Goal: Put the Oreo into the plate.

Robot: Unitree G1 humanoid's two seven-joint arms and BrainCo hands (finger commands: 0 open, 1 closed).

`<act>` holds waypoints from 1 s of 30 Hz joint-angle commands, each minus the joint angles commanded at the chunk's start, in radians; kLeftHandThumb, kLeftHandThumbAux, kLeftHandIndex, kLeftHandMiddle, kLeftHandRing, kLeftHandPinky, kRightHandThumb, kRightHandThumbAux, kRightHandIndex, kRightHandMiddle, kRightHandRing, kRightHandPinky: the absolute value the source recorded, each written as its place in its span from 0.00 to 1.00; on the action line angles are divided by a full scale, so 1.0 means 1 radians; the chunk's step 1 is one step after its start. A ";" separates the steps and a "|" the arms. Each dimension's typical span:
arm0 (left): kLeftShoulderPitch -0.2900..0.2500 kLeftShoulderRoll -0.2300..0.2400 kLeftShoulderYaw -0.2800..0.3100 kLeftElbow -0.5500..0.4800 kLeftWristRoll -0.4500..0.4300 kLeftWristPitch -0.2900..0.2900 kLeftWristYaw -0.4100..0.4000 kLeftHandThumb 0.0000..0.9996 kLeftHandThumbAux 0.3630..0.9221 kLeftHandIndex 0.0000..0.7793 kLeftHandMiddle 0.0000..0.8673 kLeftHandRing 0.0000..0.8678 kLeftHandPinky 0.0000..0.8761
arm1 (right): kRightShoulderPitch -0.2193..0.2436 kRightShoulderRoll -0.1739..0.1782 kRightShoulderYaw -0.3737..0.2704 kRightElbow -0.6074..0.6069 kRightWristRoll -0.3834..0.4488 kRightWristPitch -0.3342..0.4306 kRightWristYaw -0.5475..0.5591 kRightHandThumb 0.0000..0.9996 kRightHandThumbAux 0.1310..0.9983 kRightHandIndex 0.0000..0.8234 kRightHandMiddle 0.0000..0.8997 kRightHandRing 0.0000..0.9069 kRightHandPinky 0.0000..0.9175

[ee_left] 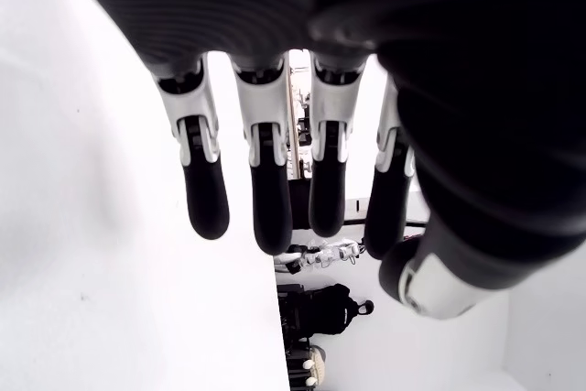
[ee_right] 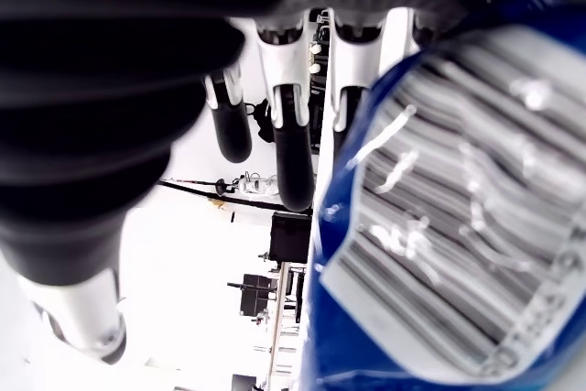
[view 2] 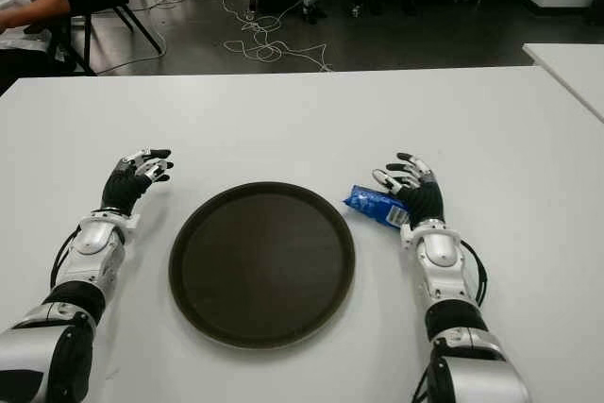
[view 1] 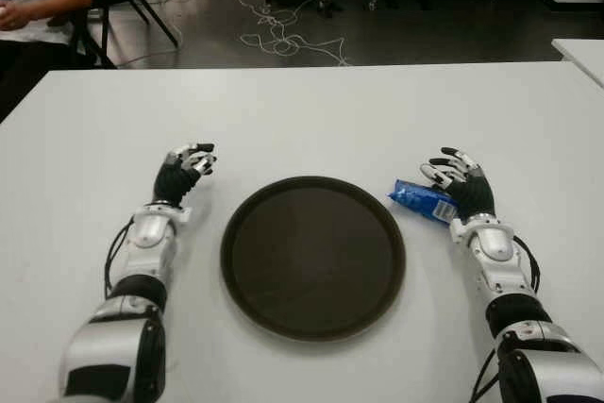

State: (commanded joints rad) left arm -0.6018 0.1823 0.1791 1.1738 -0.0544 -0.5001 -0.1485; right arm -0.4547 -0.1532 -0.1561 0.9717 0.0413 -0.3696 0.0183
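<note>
One Oreo pack lies against the right hand.

The Oreo, a blue packet with a white barcode panel, lies flat on the table just off the round dark plate's rim at 2 o'clock.

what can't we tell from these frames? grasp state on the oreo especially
- Oreo pack: eye views show it against the right hand, beside the plate. The hand hides the contact, so grasp is unconfirmed.
- Right wrist view: pack fills the right part of the frame, cut off by the edges; its print is blurred.
- Left hand: open, left of the plate; table contact unclear.
</note>
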 joint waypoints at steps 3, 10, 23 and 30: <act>0.000 0.000 0.001 0.000 -0.001 0.001 -0.001 0.71 0.61 0.52 0.31 0.34 0.38 | 0.000 0.000 0.000 0.001 0.000 -0.002 0.000 0.05 0.61 0.31 0.39 0.45 0.49; -0.001 0.001 0.000 0.002 0.000 0.007 0.002 0.71 0.62 0.52 0.32 0.35 0.36 | -0.001 0.001 -0.001 0.005 0.000 -0.006 -0.003 0.06 0.61 0.32 0.41 0.46 0.50; -0.003 0.003 -0.002 0.005 0.004 0.004 -0.003 0.71 0.62 0.52 0.33 0.34 0.35 | -0.005 0.000 -0.006 0.013 0.010 -0.003 0.011 0.08 0.62 0.31 0.41 0.48 0.52; -0.003 0.003 -0.001 0.007 0.003 0.000 -0.003 0.71 0.62 0.52 0.32 0.35 0.38 | -0.007 -0.001 -0.008 0.014 0.010 0.001 0.013 0.09 0.61 0.31 0.41 0.47 0.52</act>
State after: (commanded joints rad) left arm -0.6046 0.1853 0.1783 1.1808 -0.0511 -0.4998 -0.1519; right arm -0.4616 -0.1538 -0.1643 0.9859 0.0510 -0.3687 0.0313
